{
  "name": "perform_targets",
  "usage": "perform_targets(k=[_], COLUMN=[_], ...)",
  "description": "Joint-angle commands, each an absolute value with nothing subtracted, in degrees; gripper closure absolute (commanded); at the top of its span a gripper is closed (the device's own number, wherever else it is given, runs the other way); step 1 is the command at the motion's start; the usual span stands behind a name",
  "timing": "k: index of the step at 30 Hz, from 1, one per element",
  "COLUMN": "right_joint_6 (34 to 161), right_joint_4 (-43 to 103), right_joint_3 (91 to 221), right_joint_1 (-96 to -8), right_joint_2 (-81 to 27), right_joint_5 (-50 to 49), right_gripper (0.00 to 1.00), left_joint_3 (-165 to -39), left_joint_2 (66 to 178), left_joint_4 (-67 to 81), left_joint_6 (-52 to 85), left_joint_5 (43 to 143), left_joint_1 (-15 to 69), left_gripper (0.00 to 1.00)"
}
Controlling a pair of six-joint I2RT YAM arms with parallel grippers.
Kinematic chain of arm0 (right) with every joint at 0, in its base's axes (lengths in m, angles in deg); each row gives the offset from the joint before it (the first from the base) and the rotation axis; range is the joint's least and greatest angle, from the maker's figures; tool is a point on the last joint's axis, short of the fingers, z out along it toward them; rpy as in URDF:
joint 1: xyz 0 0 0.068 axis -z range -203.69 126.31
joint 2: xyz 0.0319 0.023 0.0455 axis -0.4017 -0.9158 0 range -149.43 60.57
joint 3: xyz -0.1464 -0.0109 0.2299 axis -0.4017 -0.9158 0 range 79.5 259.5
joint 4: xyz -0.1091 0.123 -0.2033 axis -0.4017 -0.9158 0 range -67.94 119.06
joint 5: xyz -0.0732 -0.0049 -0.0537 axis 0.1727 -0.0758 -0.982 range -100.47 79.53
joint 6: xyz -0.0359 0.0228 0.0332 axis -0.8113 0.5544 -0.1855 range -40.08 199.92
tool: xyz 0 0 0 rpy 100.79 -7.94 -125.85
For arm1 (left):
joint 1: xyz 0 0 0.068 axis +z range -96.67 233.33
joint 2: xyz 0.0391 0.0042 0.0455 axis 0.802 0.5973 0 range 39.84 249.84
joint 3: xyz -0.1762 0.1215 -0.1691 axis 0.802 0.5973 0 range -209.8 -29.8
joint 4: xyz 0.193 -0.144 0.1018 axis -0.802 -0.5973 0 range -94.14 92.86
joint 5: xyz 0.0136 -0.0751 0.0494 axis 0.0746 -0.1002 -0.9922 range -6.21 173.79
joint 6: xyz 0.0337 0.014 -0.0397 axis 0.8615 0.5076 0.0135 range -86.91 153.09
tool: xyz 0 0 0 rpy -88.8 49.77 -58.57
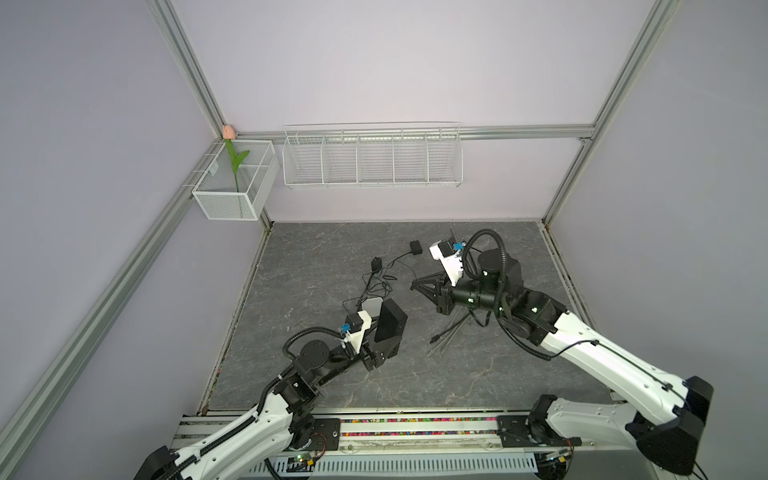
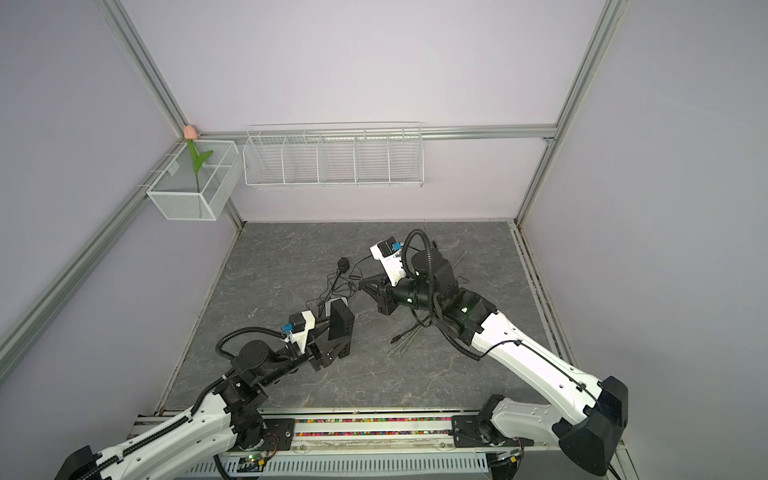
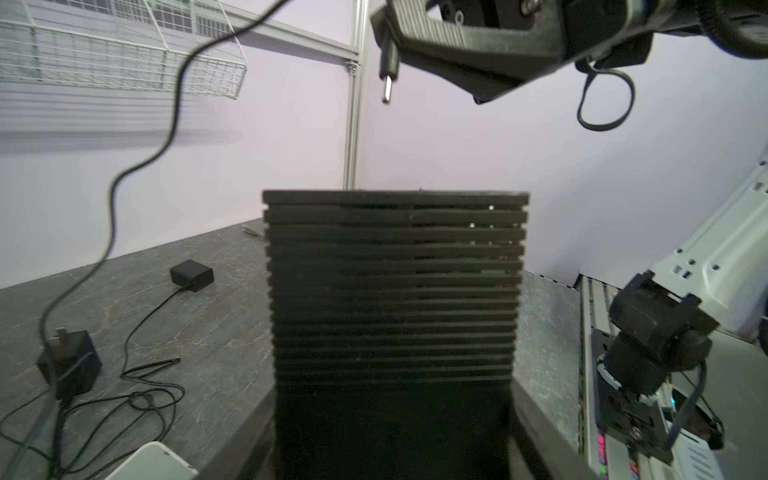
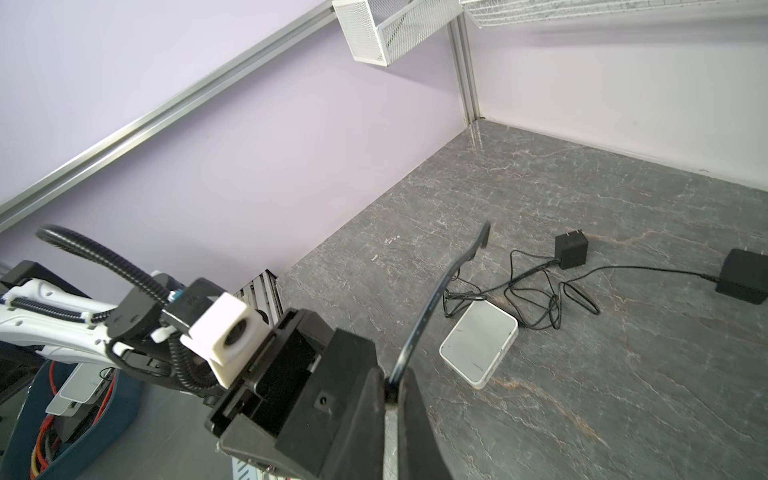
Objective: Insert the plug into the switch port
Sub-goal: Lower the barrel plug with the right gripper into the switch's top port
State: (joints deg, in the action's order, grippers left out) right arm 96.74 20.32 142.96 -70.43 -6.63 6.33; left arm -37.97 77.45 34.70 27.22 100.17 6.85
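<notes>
Left gripper (image 1: 388, 338) is clamped on a black box (image 3: 395, 291), fingers on either side of its lower end. The box stands on end, ribbed face toward the left wrist camera, a little left of the middle of the worktop (image 1: 316, 374) and nearer the front edge. Cannot tell whether its lower end touches the worktop. Right gripper (image 3: 384, 23) is closed tight on the plug (image 3: 387, 62) and reaches in over the middle of the worktop. The plug's metal tip points downward, above the box's top edge and clear of it. A thin black cord (image 3: 112, 199) sags from the plug toward a tangle of loose loops on the worktop. One black adapter (image 4: 571, 251) lies by the loops toward the back edge. A second adapter (image 4: 746, 276) lies near it, further back and right. A small white box (image 4: 480, 345) lies flat just behind the black box, beside the loops. A bundle of thin dark rods (image 1: 446, 332) lies under the right arm, right of the middle.
</notes>
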Motion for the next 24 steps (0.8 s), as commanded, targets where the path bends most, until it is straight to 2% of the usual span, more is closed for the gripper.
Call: perform_targets(k=[1,24], right_joint_6=[94.6,87.3], right_joint_4=[25.9,20.6], right_joint_3=[139.4,138.3], right_joint_1=[-72.9,-82.5], right_joint_2=[-3.3,-1.6], right_joint_5=[8.4,1.9], right_gripper=[0.93,0.93], left_joint_3=[-37.6,-36.1], left_joint_2=[77.3,71.5], left_joint_4=[41.2,38.4], left_joint_6=[28.5,30.5], left_joint_5=[105.1,106.1], left_joint_1=[6.3,5.0], left_gripper=[1.0,1.0])
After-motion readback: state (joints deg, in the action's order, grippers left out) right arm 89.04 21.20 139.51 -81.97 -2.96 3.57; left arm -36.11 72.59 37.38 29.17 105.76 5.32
